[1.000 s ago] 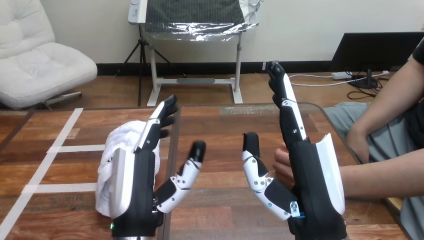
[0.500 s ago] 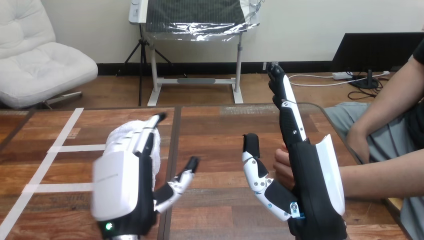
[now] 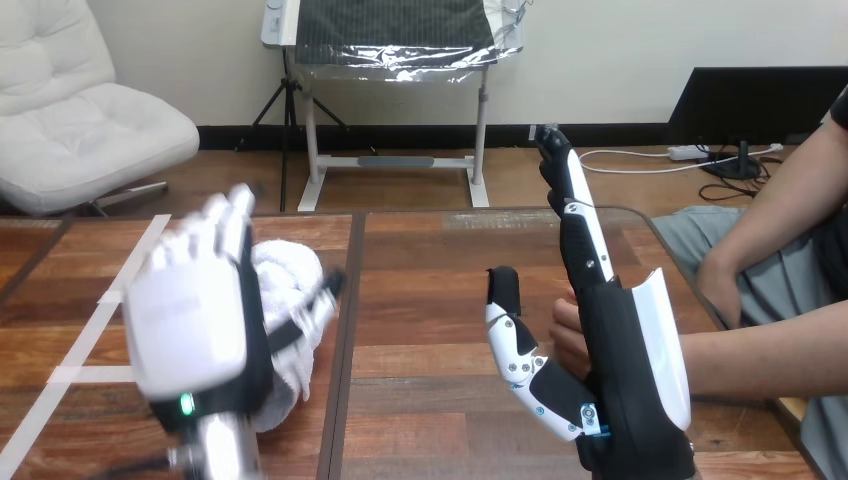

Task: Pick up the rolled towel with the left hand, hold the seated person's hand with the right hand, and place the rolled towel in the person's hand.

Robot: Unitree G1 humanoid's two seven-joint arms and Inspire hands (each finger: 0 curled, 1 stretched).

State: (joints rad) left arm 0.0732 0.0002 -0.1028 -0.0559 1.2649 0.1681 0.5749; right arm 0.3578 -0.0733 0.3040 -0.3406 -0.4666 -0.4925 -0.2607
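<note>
Two hands up over the near edge of the worktop (image 3: 430,290), and you've got your left hand (image 3: 190,320) at the near left, its white back facing you. Its fingers (image 3: 225,220) reach up fairly straight, and no grip on anything shows. Your right hand (image 3: 630,370) stands upright toward the right edge, fingers (image 3: 575,210) straight and thumb spread wide, closed on nothing. Just behind your left hand, the rolled towel (image 3: 290,280) sits on the worktop's left half, the thumb crossing its front. The person's hand (image 3: 565,335) tucks behind your right palm, reaching in from the right edge.
</note>
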